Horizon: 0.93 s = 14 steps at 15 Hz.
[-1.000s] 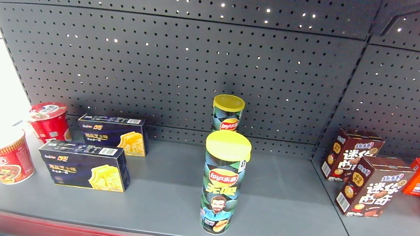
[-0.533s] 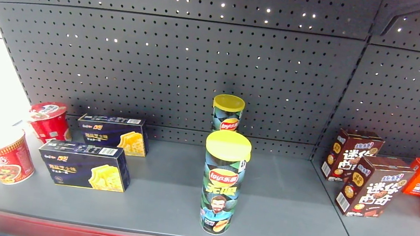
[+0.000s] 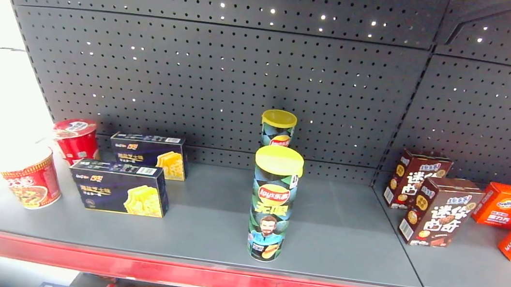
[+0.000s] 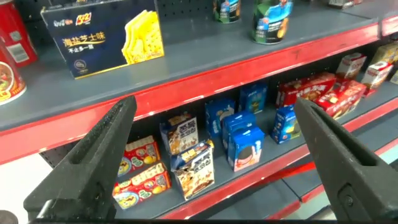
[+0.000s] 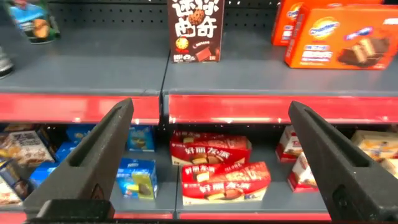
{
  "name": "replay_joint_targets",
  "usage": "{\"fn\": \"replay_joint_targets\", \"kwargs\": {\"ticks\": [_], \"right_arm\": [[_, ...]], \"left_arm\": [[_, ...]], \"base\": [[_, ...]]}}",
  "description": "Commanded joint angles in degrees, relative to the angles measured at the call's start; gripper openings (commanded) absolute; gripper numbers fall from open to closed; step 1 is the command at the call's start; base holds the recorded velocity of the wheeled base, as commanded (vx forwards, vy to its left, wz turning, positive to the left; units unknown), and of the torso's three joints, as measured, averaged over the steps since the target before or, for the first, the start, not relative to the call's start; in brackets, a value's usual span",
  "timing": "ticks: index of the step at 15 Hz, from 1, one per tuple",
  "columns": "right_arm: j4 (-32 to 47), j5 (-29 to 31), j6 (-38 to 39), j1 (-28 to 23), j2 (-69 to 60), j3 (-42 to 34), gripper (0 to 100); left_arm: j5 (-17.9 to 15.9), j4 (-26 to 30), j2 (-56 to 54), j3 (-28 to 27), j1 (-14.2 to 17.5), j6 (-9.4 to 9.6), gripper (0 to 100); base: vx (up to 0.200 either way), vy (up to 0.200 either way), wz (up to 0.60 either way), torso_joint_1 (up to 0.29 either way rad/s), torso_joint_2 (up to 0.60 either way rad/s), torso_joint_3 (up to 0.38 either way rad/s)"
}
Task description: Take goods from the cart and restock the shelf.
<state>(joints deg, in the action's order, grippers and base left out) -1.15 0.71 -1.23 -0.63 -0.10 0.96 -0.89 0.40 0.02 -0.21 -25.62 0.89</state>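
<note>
Heads up, my head camera backed off a bit since the last frame, so the whole picture slid; nothing on the shelf (image 3: 347, 233) actually shifted, and the row underneath now peeks in below the red front strip (image 3: 186, 274). Right now my left hand (image 4: 213, 104) is spread wide with nothing in it, hanging out in front of the shelf and a touch lower than its deck; past it sits the front navy box (image 4: 102, 37), and further along the front chips can (image 4: 273, 22) stands upright near the edge; lower down beyond the fingers are blue cartons (image 4: 242, 134) on the lower shelf. Same deal with my right hand (image 5: 211, 104), fingers far apart, holding nothing; dead ahead of it a brown cookie box (image 5: 196, 31) stands upright on the neighbouring section, orange boxes (image 5: 339, 34) sit near it on the outer side, and red packs (image 5: 211, 165) lie on the level below. From up top, the rear chips can (image 3: 278, 127) stands right behind the front one, close to the pegboard back panel (image 3: 214, 85); the rear navy box (image 3: 150, 149) sits behind the front one; two red noodle cups (image 3: 32, 177) are out at the end on my left hand's side.
</note>
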Motion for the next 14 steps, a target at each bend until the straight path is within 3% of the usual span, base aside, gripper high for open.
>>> {"fn": "replay_joint_targets", "kwargs": {"ticks": [1,14], "right_arm": [[0.0,0.08,0.0,0.02,0.1,-0.08,100],[0.09,-0.53,-0.61,0.02,0.1,0.0,100]], "left_arm": [[0.01,0.04,-0.02,0.03,-0.04,0.08,100],[0.27,0.04,-0.02,0.12,-0.04,0.08,100]], "base": [[0.0,0.0,0.0,0.0,0.0,0.0],[0.0,0.0,0.0,0.0,0.0,0.0]]}}
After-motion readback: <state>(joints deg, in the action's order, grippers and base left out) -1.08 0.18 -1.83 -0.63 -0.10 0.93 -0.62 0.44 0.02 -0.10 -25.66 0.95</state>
